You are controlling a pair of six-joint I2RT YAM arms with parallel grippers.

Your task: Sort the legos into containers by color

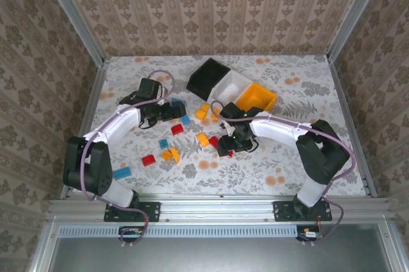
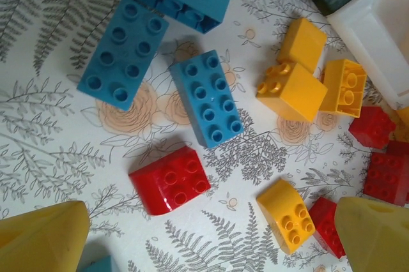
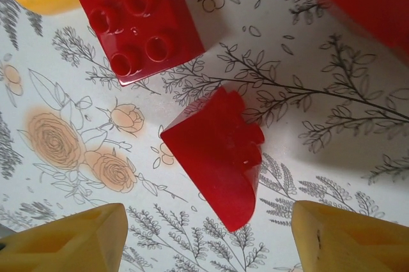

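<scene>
Lego (image 3: 214, 157), red, lies sideways, studs pointing right

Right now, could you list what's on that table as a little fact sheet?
Table: flower-patterned top
Bins: black bin, white bin, orange bin, side by side toward the back
Bricks: red, blue and yellow, loose in front of the bins
Left end effector: open, over blue, red and yellow bricks
Right end effector: closing, a rounded red brick lying near its fingertips

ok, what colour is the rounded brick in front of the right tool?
The rounded brick is red; right wrist view shows it best.
</scene>
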